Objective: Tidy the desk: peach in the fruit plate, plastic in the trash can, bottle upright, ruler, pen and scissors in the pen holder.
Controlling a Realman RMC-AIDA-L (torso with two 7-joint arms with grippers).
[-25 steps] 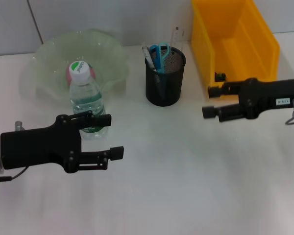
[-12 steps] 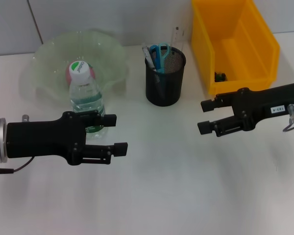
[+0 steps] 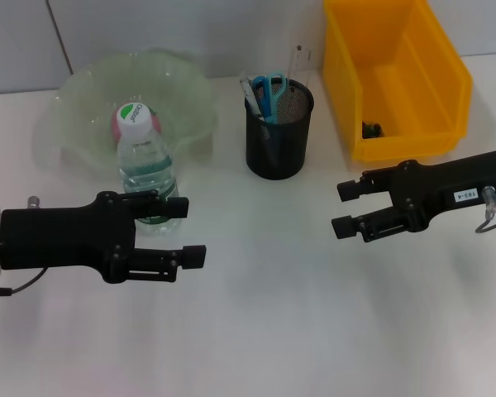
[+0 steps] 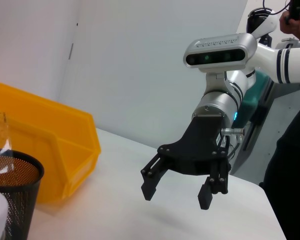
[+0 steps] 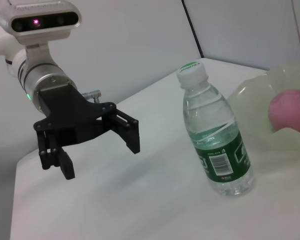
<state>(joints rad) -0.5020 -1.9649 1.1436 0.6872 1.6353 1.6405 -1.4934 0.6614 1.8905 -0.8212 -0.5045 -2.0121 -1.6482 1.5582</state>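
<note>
A pink peach (image 3: pixel 116 124) lies in the pale green fruit plate (image 3: pixel 182 95), also seen as peach (image 5: pixel 289 110) in the right wrist view. The water bottle (image 3: pixel 145 175) stands upright in front of the plate, bottle (image 5: pixel 215 145). Blue-handled scissors (image 3: pixel 269 88), a pen (image 3: pixel 249 93) and a clear ruler (image 3: pixel 298 59) stand in the black mesh pen holder (image 3: pixel 279 141). A small dark scrap (image 3: pixel 370 128) lies in the yellow trash can (image 3: pixel 446 91). My left gripper (image 3: pixel 192 230) hovers open and empty in front of the bottle. My right gripper (image 3: pixel 341 208) is open and empty in front of the can.
White wall runs behind the desk. The left wrist view shows the right gripper (image 4: pixel 176 196) over bare white desk beside the yellow can (image 4: pixel 50 145). The right wrist view shows the left gripper (image 5: pixel 97 155) beside the bottle.
My right gripper has drawn away from the yellow can toward the desk's front. The left gripper shifted slightly right, then back. Both stayed open.
</note>
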